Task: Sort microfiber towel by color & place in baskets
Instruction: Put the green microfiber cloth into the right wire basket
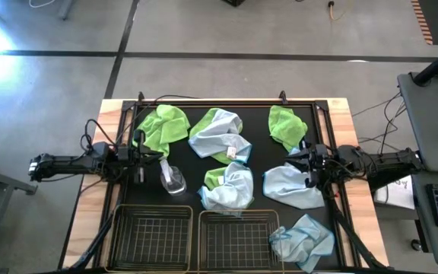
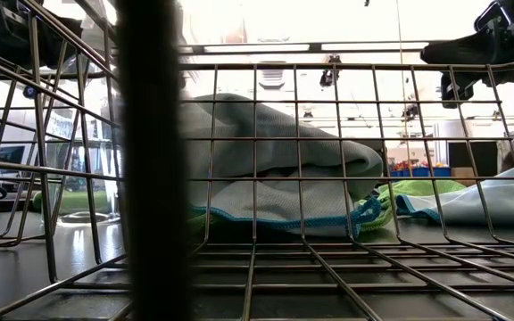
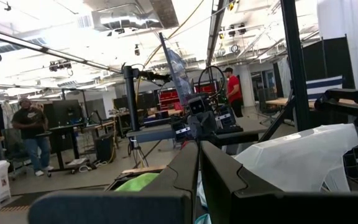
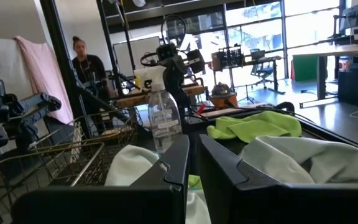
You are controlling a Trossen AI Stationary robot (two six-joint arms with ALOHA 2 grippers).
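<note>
Both arms reach inward; left gripper (image 1: 138,156) and right gripper (image 1: 307,169) hover with fingers closed, empty.

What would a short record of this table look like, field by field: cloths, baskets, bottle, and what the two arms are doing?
green towels: four, one far left, one far right, two under blue cloths mid-table
blue towels: four, one far centre, one centre, one by the right arm, one draped on a basket rim
baskets: two, left and right, both hold no towels
spray bottle: upright, near left arm
left gripper: jaws shut, holding nothing
right gripper: jaws shut, holding nothing
</note>
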